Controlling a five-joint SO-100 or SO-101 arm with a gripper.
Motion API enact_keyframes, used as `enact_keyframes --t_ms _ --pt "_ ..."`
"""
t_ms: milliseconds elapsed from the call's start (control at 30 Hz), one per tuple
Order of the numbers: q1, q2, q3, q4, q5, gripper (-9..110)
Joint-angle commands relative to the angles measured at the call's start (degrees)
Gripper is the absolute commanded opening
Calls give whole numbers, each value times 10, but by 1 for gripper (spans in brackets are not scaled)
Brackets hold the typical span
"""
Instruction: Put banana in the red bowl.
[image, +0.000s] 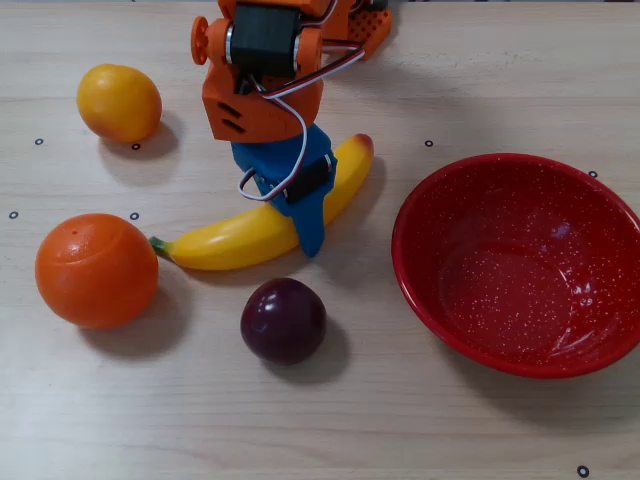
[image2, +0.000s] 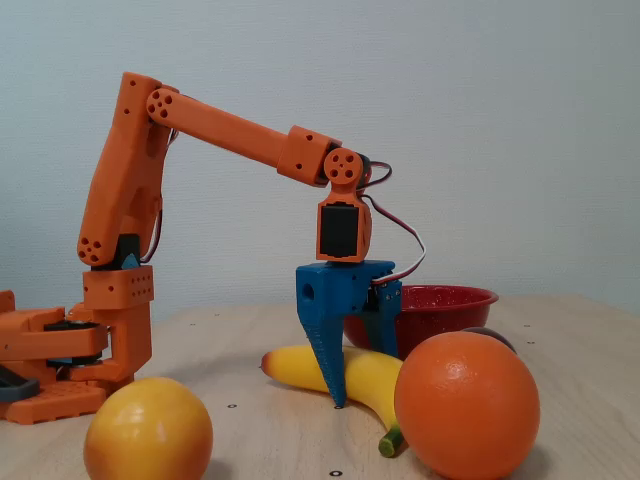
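Note:
The yellow banana (image: 225, 238) lies on the wooden table, its green stem pointing left in the overhead view and its reddish end up and to the right. My blue gripper (image: 300, 205) comes down over its middle, one finger on each side, shut on it. In the fixed view the banana (image2: 300, 365) rests on the table between the gripper's (image2: 360, 372) two blue fingers. The red bowl (image: 500, 300) sits empty to the right of the banana in the overhead view. In the fixed view the red bowl (image2: 445, 300) shows behind the gripper.
A large orange (image: 97, 270) sits by the banana's stem. A smaller yellow-orange fruit (image: 118, 102) lies at the far left. A dark plum (image: 283, 320) rests just below the banana. The arm's base (image2: 60, 360) stands at the left of the fixed view.

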Motion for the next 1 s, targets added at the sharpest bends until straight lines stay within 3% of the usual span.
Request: enact_keyframes --t_ms 0,967 --pt "0 37 -3 1 18 0" --pt "-31 135 -101 131 51 0"
